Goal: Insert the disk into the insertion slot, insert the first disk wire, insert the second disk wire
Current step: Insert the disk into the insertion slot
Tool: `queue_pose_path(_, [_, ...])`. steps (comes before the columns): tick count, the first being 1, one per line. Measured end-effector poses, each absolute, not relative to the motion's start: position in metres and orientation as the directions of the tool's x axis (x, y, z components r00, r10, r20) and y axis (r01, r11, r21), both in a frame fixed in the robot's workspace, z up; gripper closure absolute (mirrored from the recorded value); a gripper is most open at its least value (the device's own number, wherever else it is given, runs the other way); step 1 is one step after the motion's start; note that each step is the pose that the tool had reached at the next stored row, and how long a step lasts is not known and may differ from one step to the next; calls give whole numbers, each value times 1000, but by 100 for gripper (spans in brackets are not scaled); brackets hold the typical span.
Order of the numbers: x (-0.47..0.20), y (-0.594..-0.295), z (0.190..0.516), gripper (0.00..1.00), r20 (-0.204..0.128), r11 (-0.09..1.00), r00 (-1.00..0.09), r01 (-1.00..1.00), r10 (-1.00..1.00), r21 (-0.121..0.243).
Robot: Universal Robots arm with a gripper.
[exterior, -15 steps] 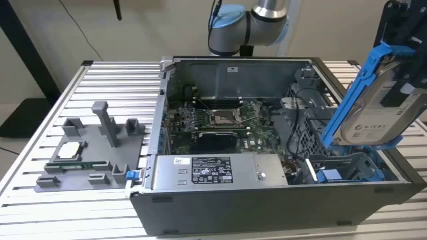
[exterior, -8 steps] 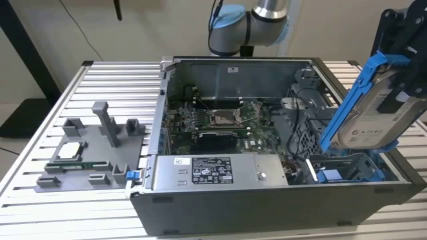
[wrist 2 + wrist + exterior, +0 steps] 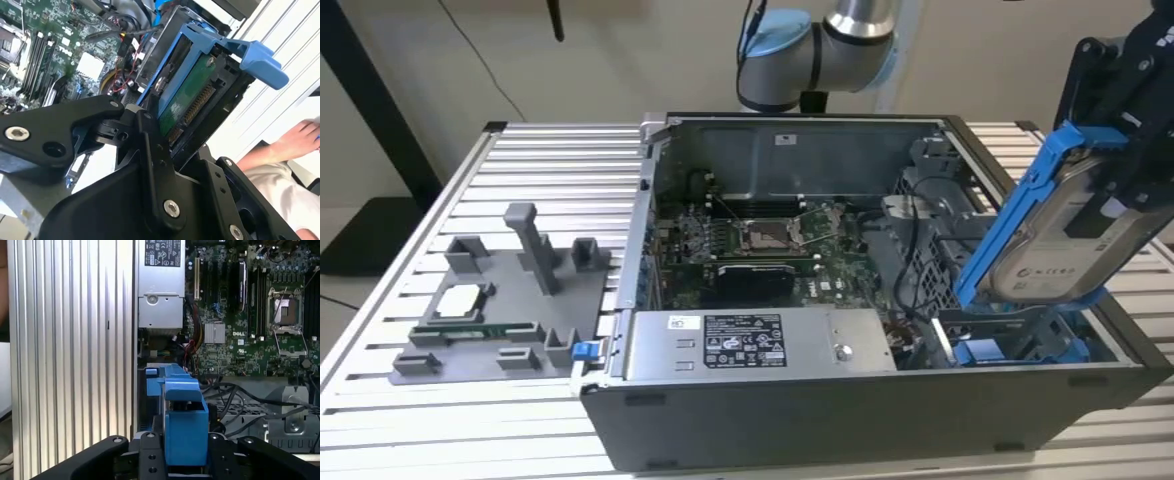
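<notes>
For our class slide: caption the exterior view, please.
The gripper holds the disk tilted above the insertion slot of the open computer case.

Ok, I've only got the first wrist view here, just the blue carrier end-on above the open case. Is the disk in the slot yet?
Observer: Not seated. In the exterior view the disk stands tilted, with its lower end down by the insertion slot and most of it above the case.
Operator: Is it firmly gripped?
Observer: It looks so. In the second wrist view the gripper has its fingers shut on the disk's sides.
Operator: Anyone close by?
Observer: Yes, the second wrist view shows a person's hand beyond the disk.
</notes>
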State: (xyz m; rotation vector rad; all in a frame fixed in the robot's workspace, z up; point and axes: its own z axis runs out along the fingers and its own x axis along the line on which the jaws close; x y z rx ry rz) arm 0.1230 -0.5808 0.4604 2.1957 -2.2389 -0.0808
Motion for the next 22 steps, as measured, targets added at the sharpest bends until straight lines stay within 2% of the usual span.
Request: queue_pose_path(22, [132,-581,423,100,-52,20,-22,-999,-998,40])
